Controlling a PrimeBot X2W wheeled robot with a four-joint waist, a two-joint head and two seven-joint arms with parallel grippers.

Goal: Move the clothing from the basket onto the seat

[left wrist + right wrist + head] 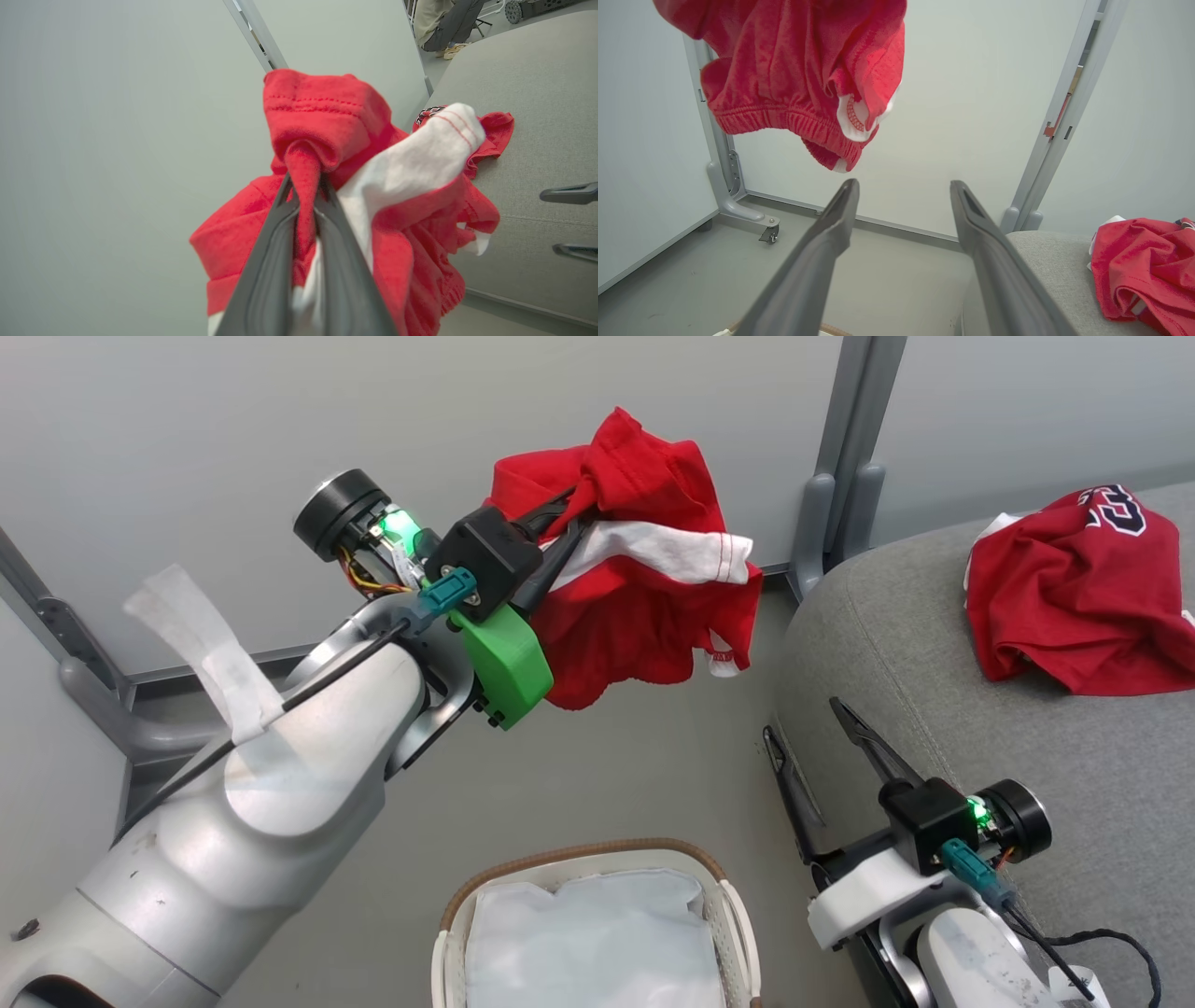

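Observation:
My left gripper (569, 518) is shut on a bunched red garment with white trim (644, 607), which hangs in the air above the floor, left of the seat (934, 644). In the left wrist view the dark fingers (280, 224) pinch a fold of that clothing (327, 121). A second red garment with dark lettering (1074, 597) lies crumpled on the grey seat. The basket (579, 854) stands below at the bottom centre, with a white liner sheet (588, 933) inside. My right gripper (805, 723) stands open and empty against the seat's front left edge; its fingers (831, 233) point under the hanging garment (794, 70).
Grey partition panels stand behind, with an upright post (840, 476) beside the seat's corner and a wheeled foot (768, 231) on the floor at the left. A seated person (439, 23) is far behind the seat. Bare grey floor lies between basket and panels.

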